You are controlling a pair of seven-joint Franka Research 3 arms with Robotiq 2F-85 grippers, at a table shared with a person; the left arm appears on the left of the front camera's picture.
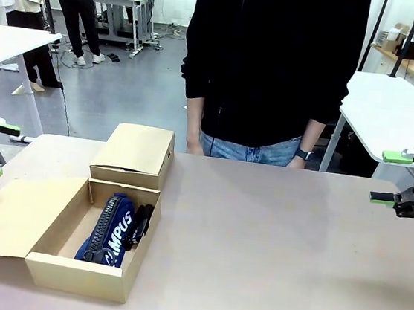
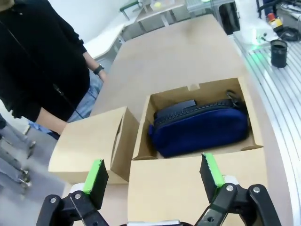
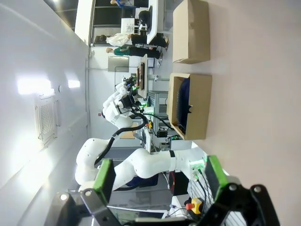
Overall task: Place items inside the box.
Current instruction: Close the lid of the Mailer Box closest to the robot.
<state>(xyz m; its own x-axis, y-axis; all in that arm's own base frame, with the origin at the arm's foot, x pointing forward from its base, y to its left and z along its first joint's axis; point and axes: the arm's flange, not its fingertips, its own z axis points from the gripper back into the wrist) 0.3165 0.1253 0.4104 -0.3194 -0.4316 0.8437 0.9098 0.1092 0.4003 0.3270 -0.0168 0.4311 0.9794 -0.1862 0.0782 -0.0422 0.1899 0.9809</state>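
Front view: the open box (image 1: 68, 259) sits near the desk's (image 1: 278, 253) left front corner with the navy zip pouch (image 1: 112, 228) inside; the person (image 1: 269, 65) stands at the far edge. Left wrist view: left fingers (image 2: 96, 175) spread wide, empty, off to the left of the box. Right wrist view: right fingers (image 3: 104, 175) wide apart, holding nothing.

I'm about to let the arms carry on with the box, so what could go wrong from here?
The open box sits near the table's front-left edge, so a nudge from the left gripper might push it off. The navy pouch stands almost level with the rim, so more items may not seat.
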